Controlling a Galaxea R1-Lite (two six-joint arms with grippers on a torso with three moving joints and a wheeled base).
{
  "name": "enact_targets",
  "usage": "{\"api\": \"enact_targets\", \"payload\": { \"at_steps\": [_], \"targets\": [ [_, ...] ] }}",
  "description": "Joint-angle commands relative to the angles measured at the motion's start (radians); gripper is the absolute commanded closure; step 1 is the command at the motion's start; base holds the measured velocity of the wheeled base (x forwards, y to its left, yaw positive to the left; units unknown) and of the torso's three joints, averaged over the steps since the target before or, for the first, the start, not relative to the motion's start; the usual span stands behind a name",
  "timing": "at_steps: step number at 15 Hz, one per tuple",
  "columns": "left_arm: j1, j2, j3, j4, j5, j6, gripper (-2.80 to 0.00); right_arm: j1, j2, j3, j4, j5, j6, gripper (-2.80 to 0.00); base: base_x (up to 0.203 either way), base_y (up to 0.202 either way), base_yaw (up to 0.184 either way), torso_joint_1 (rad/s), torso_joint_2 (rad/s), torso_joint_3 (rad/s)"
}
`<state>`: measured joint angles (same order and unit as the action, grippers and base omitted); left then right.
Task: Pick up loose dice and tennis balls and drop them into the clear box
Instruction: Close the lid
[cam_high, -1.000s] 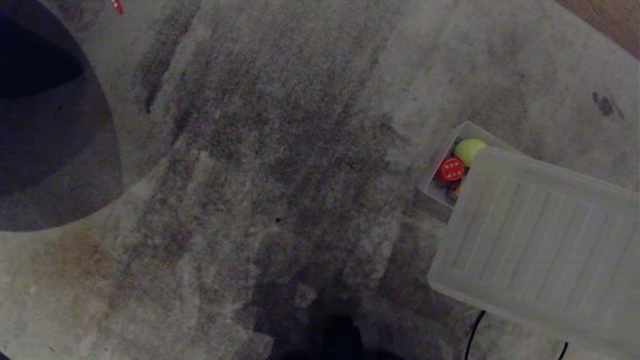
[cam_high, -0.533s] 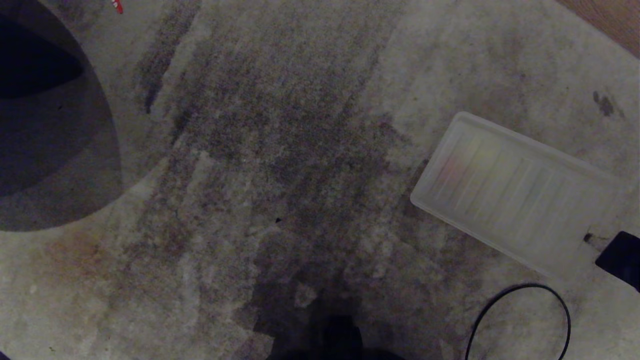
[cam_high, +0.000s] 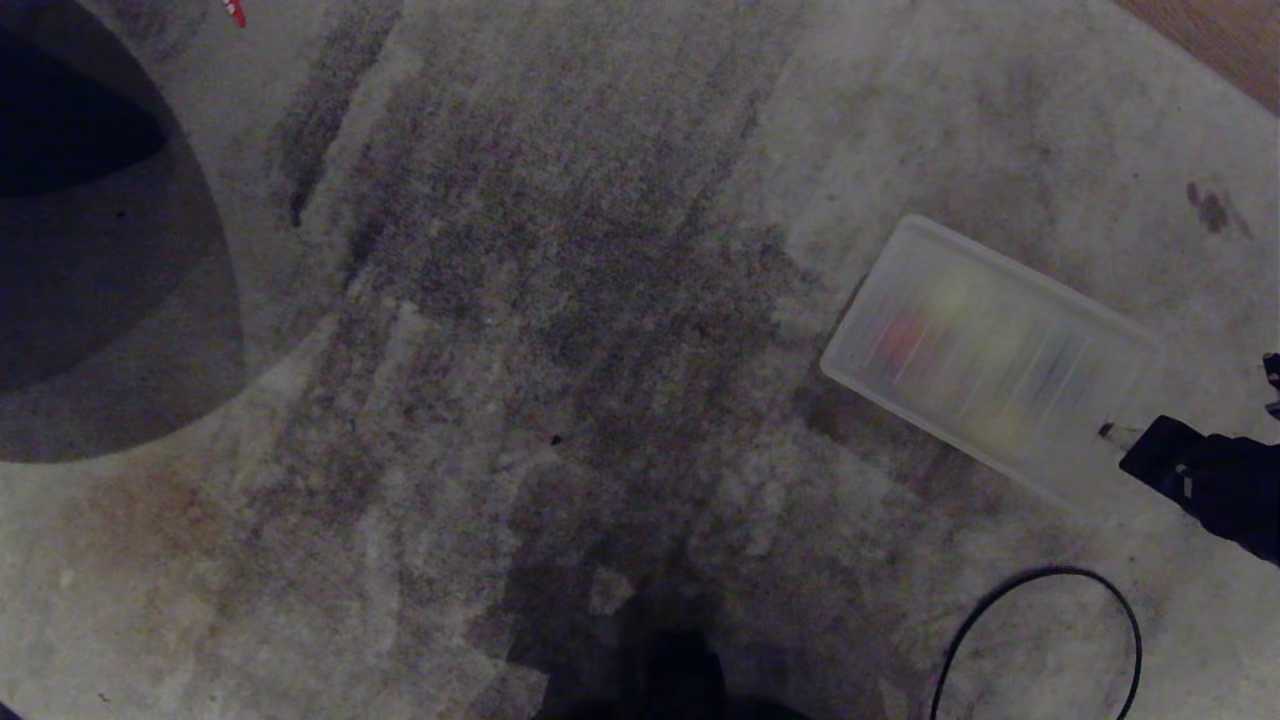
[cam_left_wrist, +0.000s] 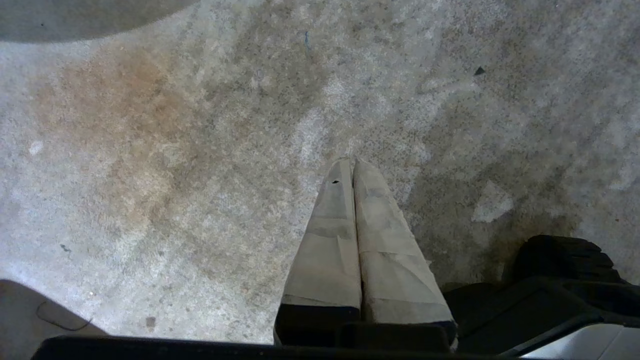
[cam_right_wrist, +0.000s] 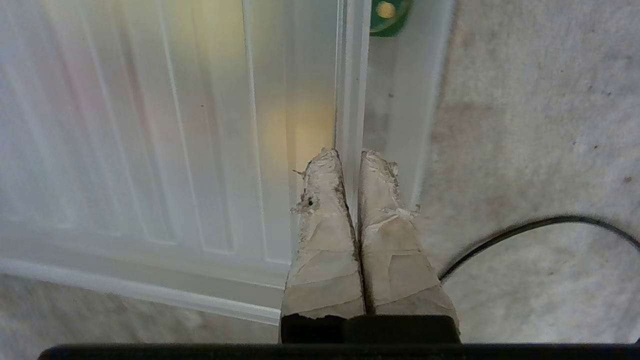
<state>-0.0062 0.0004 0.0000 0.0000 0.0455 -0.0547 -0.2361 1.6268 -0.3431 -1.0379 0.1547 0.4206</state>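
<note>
A stained grey surface (cam_high: 560, 300) fills most of the view. At three o'clock, a ribbed lid (cam_high: 990, 355) covers the clear box (cam_right_wrist: 400, 100). The right gripper (cam_right_wrist: 350, 155) pinches its rim. Toys look packed; next, let go. The left gripper (cam_left_wrist: 352, 165), squeezed together, rests.

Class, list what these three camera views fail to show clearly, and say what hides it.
- Box contents: the ribbed lid covers the clear box in head view, leaving only coloured smudges.
- Dark green die: cut by the right wrist view's edge.
- Right arm: cut by the head view's edge.
</note>
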Motion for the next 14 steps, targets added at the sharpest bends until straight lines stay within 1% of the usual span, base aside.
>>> {"api": "enact_targets", "payload": {
  "at_steps": [1, 3, 6, 9, 11, 12, 14],
  "targets": [
    [0.0, 0.001, 0.002, 0.0, 0.0, -0.001, 0.0, -0.071, 0.078, -0.004, -0.011, 0.078, -0.021, 0.0, 0.0, 0.0, 0.0, 0.0, 0.0, 0.0],
    [0.0, 0.001, 0.002, 0.0, 0.0, -0.001, 0.0, -0.088, 0.117, -0.005, -0.026, 0.084, -0.022, 0.0, 0.0, 0.0, 0.0, 0.0, 0.0, 0.0],
    [0.0, 0.001, 0.002, 0.0, 0.0, -0.001, 0.0, -0.091, 0.176, -0.002, -0.081, 0.1, -0.023, 0.0, 0.0, 0.0, 0.0, 0.0, 0.0, 0.0],
    [0.0, 0.001, 0.002, 0.0, 0.0, -0.001, 0.0, -0.115, 0.195, -0.008, -0.105, 0.104, -0.023, 0.0, 0.0, 0.0, 0.0, 0.0, 0.0, 0.0],
    [0.0, 0.001, 0.002, 0.0, 0.0, -0.001, 0.0, -0.131, 0.204, -0.015, -0.156, 0.099, -0.03, 0.0, 0.0, 0.0, 0.0, 0.0, 0.0, 0.0],
    [0.0, 0.001, 0.002, 0.0, 0.0, -0.001, 0.0, -0.146, 0.214, -0.016, -0.188, 0.101, -0.052, 0.0, 0.0, 0.0, 0.0, 0.0, 0.0, 0.0],
    [0.0, 0.001, 0.002, 0.0, 0.0, -0.001, 0.0, -0.155, 0.232, -0.016, -0.205, 0.104, -0.09, 0.0, 0.0, 0.0, 0.0, 0.0, 0.0, 0.0]
  ]
}}
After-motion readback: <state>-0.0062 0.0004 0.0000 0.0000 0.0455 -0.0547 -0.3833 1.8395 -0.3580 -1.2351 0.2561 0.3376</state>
